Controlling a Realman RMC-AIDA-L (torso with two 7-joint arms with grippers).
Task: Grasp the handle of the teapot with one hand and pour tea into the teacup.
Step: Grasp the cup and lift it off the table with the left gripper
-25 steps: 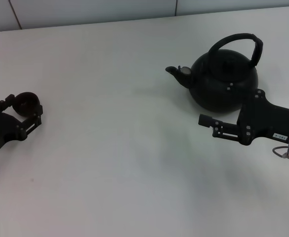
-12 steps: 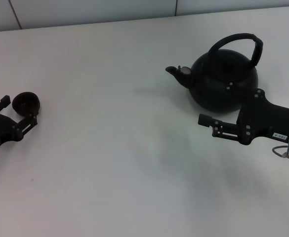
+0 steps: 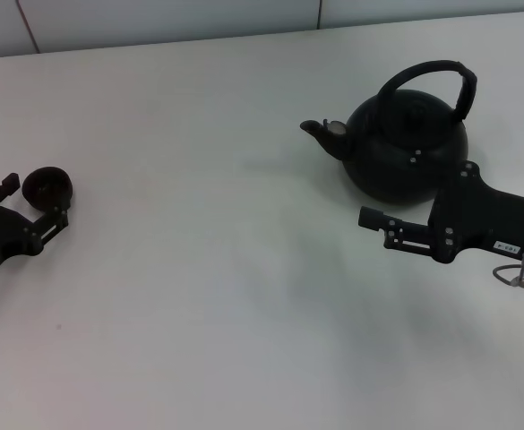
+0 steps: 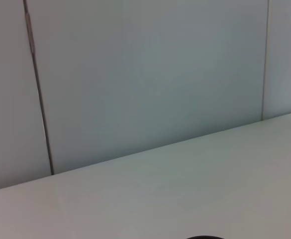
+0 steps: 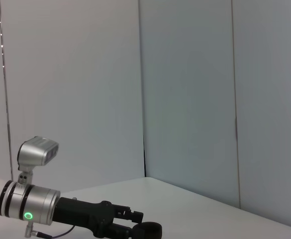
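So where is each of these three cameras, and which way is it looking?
Head view: high on the robot, looking down at the table, teapot, teacup, left gripper and right gripper.
Left wrist view: low, facing the wall; no arm shows.
Right wrist view: looks across at the left gripper.
Shared: left gripper and teacup.

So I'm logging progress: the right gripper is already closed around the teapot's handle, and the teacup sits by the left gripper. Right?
Not quite. In the head view the right gripper is raised above the table in front of the teapot, clear of the handle. The teacup does sit by the left gripper.
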